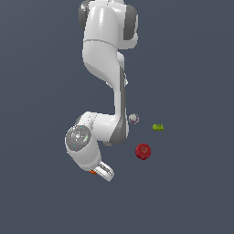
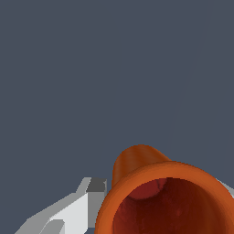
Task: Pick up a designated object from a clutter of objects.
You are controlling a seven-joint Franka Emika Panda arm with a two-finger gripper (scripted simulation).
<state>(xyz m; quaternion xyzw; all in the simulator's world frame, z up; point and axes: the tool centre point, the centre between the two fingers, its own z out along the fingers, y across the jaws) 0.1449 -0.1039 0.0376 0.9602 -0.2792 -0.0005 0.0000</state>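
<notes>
The jaws (image 2: 151, 205) grip the orange cup (image 2: 160, 192). The apple (image 1: 143, 151), ball (image 1: 133, 119) and green block (image 1: 158, 127) sit apart nearby.

A plain slate-grey floor (image 1: 192, 192) carries a red apple (image 1: 143, 151); farther back, toward the exterior view's right, lies a small lime-green block (image 1: 158, 127), and a whitish ball (image 1: 133, 119) sits left of that.

The surroundings were a flat, uniform slate-blue surface (image 1: 41, 196) that filled both views edge to edge. No seam split floor from wall, near or far, left or right. The light was even and soft, and the surface showed no texture, pattern or marking.
</notes>
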